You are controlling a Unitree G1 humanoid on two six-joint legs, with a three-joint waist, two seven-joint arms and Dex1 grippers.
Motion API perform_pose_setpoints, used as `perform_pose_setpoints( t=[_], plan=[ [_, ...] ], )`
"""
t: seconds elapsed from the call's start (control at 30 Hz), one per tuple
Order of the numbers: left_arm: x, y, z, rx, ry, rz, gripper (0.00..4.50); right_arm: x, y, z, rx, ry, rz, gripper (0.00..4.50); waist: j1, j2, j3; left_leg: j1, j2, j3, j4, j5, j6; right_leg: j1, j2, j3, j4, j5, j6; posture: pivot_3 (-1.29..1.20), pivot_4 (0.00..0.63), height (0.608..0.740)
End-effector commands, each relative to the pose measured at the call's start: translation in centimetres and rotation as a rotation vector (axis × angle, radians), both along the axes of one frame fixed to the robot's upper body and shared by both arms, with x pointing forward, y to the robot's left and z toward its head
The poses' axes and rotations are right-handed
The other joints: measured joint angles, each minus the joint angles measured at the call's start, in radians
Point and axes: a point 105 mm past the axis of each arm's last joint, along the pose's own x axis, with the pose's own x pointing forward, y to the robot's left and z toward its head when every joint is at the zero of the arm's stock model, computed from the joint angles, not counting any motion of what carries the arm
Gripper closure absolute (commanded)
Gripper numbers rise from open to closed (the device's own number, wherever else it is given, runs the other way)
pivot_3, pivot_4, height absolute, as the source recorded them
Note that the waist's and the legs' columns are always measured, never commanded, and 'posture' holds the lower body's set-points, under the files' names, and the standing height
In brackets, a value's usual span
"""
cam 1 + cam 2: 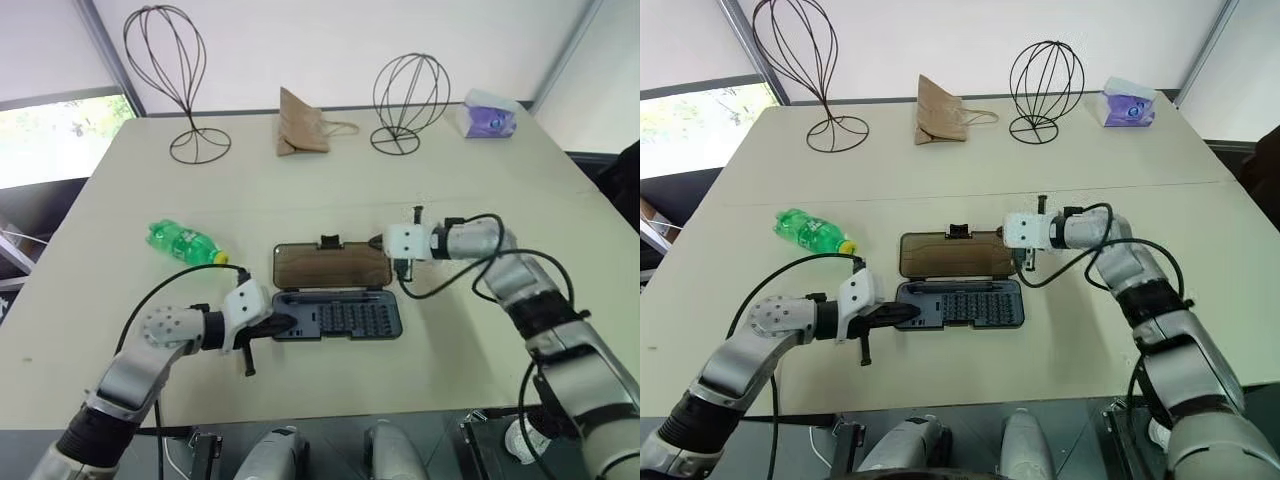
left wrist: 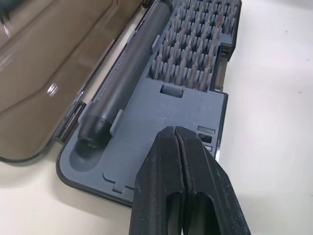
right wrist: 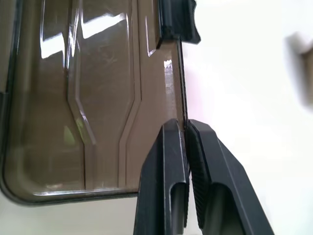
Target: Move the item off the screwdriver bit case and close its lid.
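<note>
The green soda bottle (image 1: pixel 185 243) with its yellow cap lies on its side on the table, left of the screwdriver bit case and apart from it. The case lies open: the smoky-brown lid (image 1: pixel 330 266) flat on the far side, the grey slotted tray (image 1: pixel 350 317) nearer me. My left gripper (image 1: pixel 287 322) is shut, its tips (image 2: pixel 175 131) over the tray's left end beside the black driver handle (image 2: pixel 127 68). My right gripper (image 1: pixel 377 242) is shut at the lid's far right corner, and the lid's thin latch-side edge (image 3: pixel 182 88) runs in between its fingertips.
Two black wire head stands (image 1: pixel 170 80) (image 1: pixel 408 95) stand at the back of the table with a brown paper bag (image 1: pixel 300 125) between them. A purple tissue pack (image 1: pixel 488 115) sits at the far right corner. The table's front edge runs nearer me than the tray, with bare table between them.
</note>
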Motion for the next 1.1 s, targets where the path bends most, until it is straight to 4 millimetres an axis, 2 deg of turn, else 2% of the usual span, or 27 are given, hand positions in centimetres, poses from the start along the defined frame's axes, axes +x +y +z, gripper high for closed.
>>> perform_pose_setpoints(
  t=[0.03, 0.1, 0.17, 0.27, 0.43, 0.5, 0.57, 0.63, 0.7, 0.77, 0.93, 1.1],
  plan=[
    [-0.7, 0.6, -2.1, 0.041, 0.099, 0.011, 4.50, -0.8, 0.4, 2.6, 0.041, -0.145, -0.014, 4.44, -0.002, 0.000, 0.000, 0.000, 0.000, 0.000, 0.000, 0.000, 0.000, 0.000, 0.000, 0.000, 0.000, 0.000, 0.000, 0.00, 0.150, 0.740],
    [-0.5, 0.4, -1.6, 0.008, 0.103, 0.020, 4.50, -1.3, 0.8, 2.6, 0.033, -0.187, -0.004, 4.44, -0.003, 0.000, 0.000, 0.000, 0.000, 0.000, 0.000, 0.000, 0.000, 0.000, 0.000, 0.000, 0.000, 0.000, 0.000, 0.00, 0.150, 0.740],
    [-0.3, 0.0, -0.3, -0.088, 0.139, 0.051, 4.50, -1.5, 1.1, 2.6, 0.030, -0.230, 0.003, 4.44, -0.003, 0.000, 0.000, 0.000, 0.000, 0.000, 0.000, 0.000, 0.000, 0.000, 0.000, 0.000, 0.000, 0.000, 0.000, 0.00, 0.150, 0.740],
    [-0.9, -0.7, 3.1, -0.307, 0.260, 0.057, 4.50, -1.7, 1.4, 2.3, 0.017, -0.261, 0.017, 4.44, -0.005, 0.000, 0.000, -0.002, 0.000, 0.000, 0.000, 0.000, 0.000, -0.003, 0.001, 0.001, 0.000, 0.000, 0.000, 0.00, 0.150, 0.740],
    [-1.7, -0.5, 7.7, -0.507, 0.356, 0.022, 4.50, -1.7, 1.1, 1.9, -0.018, -0.286, 0.031, 4.44, -0.009, 0.000, 0.002, -0.003, 0.001, 0.000, -0.001, 0.000, 0.000, -0.005, 0.001, 0.001, 0.001, 0.000, 0.000, 0.00, 0.150, 0.740],
    [-0.9, 0.0, 9.8, -0.574, 0.319, 0.043, 4.50, -1.6, 0.9, 1.9, -0.030, -0.298, 0.036, 4.44, -0.007, 0.000, 0.002, -0.003, 0.001, 0.000, -0.001, 0.000, 0.000, -0.004, 0.001, 0.001, 0.000, 0.000, 0.000, 0.00, 0.150, 0.740],
    [2.2, 1.5, 11.8, -0.634, 0.203, 0.166, 4.50, -1.6, 0.8, 2.0, -0.034, -0.317, 0.040, 4.44, -0.003, -0.001, 0.002, -0.003, 0.001, 0.000, 0.000, 0.000, -0.001, -0.004, 0.001, 0.001, 0.000, 0.000, 0.000, 0.00, 0.150, 0.740],
    [4.7, 2.7, 12.8, -0.648, 0.119, 0.285, 4.50, -1.6, 0.8, 2.1, -0.033, -0.321, 0.040, 4.44, -0.002, -0.002, 0.002, -0.003, 0.001, 0.000, 0.000, 0.001, -0.002, -0.003, 0.001, 0.000, 0.000, 0.000, 0.000, 0.00, 0.150, 0.740],
    [7.7, 3.8, 12.7, -0.613, 0.033, 0.425, 4.50, -1.6, 0.8, 2.2, -0.027, -0.322, 0.040, 4.44, -0.006, -0.001, 0.002, -0.002, 0.001, 0.000, 0.000, 0.001, -0.002, -0.003, 0.001, 0.000, -0.001, 0.000, 0.000, 0.00, 0.150, 0.740],
    [9.7, 4.2, 12.1, -0.559, -0.030, 0.512, 4.50, -1.6, 0.8, 2.4, -0.022, -0.326, 0.034, 4.44, -0.006, -0.001, 0.002, -0.003, 0.001, 0.001, -0.001, 0.001, -0.002, -0.003, 0.001, 0.000, -0.001, 0.000, 0.000, 0.00, 0.150, 0.740],
    [11.3, 3.0, 9.7, -0.429, -0.059, 0.545, 4.50, -1.5, 0.8, 2.8, -0.008, -0.331, 0.016, 4.44, -0.008, -0.002, 0.002, -0.003, 0.001, 0.000, -0.002, 0.001, -0.002, -0.004, 0.001, 0.000, -0.001, 0.000, 0.000, 0.00, 0.150, 0.740],
    [11.8, 2.5, 5.9, -0.226, -0.069, 0.518, 4.50, -1.5, 0.6, 2.8, -0.003, -0.333, -0.001, 4.44, -0.007, -0.002, 0.002, -0.003, 0.001, 0.000, -0.002, 0.001, -0.002, -0.004, 0.001, 0.000, -0.001, 0.000, 0.000, 0.00, 0.150, 0.740]
  ],
)
